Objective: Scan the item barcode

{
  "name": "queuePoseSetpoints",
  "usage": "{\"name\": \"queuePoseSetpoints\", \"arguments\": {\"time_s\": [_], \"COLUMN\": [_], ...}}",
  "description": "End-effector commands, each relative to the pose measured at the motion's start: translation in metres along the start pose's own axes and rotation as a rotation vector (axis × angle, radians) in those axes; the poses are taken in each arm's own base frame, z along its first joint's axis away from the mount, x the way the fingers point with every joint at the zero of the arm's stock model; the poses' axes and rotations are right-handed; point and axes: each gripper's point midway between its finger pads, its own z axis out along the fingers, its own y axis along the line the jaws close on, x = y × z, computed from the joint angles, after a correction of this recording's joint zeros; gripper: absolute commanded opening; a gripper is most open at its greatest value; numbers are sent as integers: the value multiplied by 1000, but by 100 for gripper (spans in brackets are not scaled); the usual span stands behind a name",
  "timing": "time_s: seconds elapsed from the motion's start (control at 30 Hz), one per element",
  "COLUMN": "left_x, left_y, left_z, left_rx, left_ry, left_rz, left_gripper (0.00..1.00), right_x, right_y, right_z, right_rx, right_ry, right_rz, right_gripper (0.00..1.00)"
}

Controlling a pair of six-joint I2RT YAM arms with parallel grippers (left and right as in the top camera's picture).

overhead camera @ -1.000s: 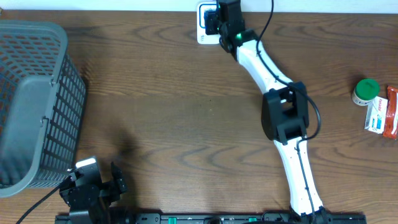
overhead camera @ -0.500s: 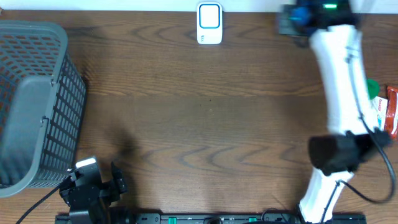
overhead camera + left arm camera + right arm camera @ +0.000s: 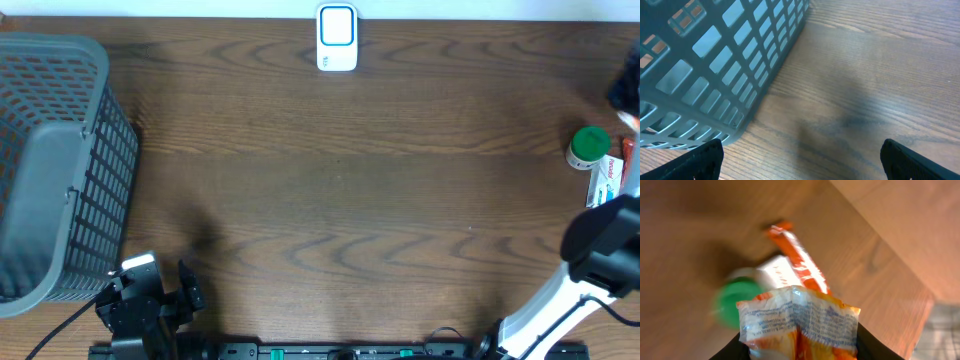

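In the right wrist view my right gripper [image 3: 800,349] is shut on an orange and white snack packet [image 3: 797,317], whose printed back faces the camera. It hangs over the table's right end, above a green-lidded tub [image 3: 737,302]. The white scanner [image 3: 337,38] with a blue panel stands at the far edge, in the middle. From overhead the right gripper is only a dark blur [image 3: 625,95] at the right edge. My left gripper [image 3: 150,300] rests open and empty at the front left, with its fingertips [image 3: 700,160] far apart.
A grey mesh basket [image 3: 50,160] fills the left end and stands close to the left gripper [image 3: 800,162]. At the right edge lie the green-lidded tub [image 3: 587,147], a white box [image 3: 604,185] and an orange bar [image 3: 630,180]. The right arm's elbow [image 3: 605,245] is bent over the front right.
The right arm has swung from the scanner at the far middle across to the right edge, carrying the packet. The left arm has not moved.
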Motion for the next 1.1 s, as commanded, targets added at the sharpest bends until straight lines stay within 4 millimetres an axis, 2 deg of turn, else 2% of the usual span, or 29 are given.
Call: {"name": "queuePoseSetpoints", "arguments": {"time_s": [0.0,0.07,0.13,0.17,0.23,0.33,0.43,0.5,0.6,0.67,0.77,0.83,0.87,0.93,1.07], "left_x": [-4,-4,-4,-4,-4,-4,-4,-4,-4,-4,-4,-4,-4,-4,-4], "left_y": [3,3,3,3,3,3,3,3,3,3,3,3,3,3,3], "left_z": [-3,-3,-3,-3,-3,-3,-3,-3,-3,-3,-3,-3,-3,-3,-3], "left_rx": [-11,-11,-11,-11,-11,-11,-11,-11,-11,-11,-11,-11,-11,-11,-11], "left_ry": [-12,-12,-12,-12,-12,-12,-12,-12,-12,-12,-12,-12,-12,-12,-12], "left_rz": [-19,-19,-19,-19,-19,-19,-19,-19,-19,-19,-19,-19,-19,-19,-19], "left_gripper": [98,99,99,99,98,98,99,98,98,99,99,99,98,98,99], "right_x": [19,30,38,39,39,32,16,3,-17,-28,-38,-36,-34,-31,-7], "right_y": [-26,-36,-40,-40,-40,-40,-48,-53,-52,-53,-56,-63,-71,-93,-133], "right_z": [41,61,71,74,72,56,25,-6,-75,-133,-235,-308,-341,-393,-474], "right_rx": [29,9,-42,-76,-149,-265,-345,-415,-596,-749,-1011,-1179,-1233,-1267,-1245], "right_ry": [96,147,193,209,232,243,202,145,17,-98,-325,-487,-575,-744,-1064], "right_rz": [77,113,149,169,204,250,288,309,326,319,270,225,211,219,173], "right_gripper": [30,40,73,77,78,80,81,82,82,84,96,99,99,99,99]}}
